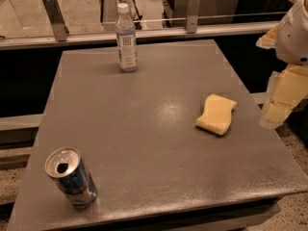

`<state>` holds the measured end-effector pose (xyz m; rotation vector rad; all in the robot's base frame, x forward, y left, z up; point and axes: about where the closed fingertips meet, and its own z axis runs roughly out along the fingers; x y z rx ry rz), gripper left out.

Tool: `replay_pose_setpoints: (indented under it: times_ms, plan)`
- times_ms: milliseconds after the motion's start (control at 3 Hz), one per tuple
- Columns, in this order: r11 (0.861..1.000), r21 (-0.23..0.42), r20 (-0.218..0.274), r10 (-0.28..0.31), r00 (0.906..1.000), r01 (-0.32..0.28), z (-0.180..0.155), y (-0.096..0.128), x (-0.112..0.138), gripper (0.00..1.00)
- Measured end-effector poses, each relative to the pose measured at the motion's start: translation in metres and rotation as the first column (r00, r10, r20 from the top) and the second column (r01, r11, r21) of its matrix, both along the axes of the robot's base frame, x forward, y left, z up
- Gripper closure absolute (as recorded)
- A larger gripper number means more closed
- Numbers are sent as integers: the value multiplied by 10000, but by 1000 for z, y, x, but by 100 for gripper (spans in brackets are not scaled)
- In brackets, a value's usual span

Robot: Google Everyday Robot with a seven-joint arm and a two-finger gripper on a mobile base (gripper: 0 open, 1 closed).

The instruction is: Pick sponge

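**Sponge lying free on grey table, gripper hanging off the right edge**

Grey table (144, 129) is filling most of the view, its matt top catching a soft patch of light near the middle. Behind it a pale rail (159, 32) is running across the room, with metal brackets (53, 16) standing on it and a light floor showing beyond glass. Speckled flooring (297, 211) is showing past the table's right corner.

A clear bottle (126, 37) with a white cap is standing upright near the far edge; what is in it cannot be told. A can (71, 177) is standing at the near left corner, its top open and only darkness showing through the hole.

The sponge (216, 113) is lying flat on the right half of the table, well apart from both containers. The gripper (264, 81) is hanging just beyond the right edge, near the sponge but not touching it, its pale pads (284, 95) standing spread and holding nothing.
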<state>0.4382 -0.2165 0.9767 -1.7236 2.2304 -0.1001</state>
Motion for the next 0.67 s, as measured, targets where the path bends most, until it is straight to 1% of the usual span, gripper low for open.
replay_pose_setpoints:
  times_ms: [333, 667]
  plan:
    - [10000, 0, 2, 0, 10000, 0, 0, 0, 0, 0]
    - [9990, 388, 83, 231, 9997, -234, -8, 4, 7, 0]
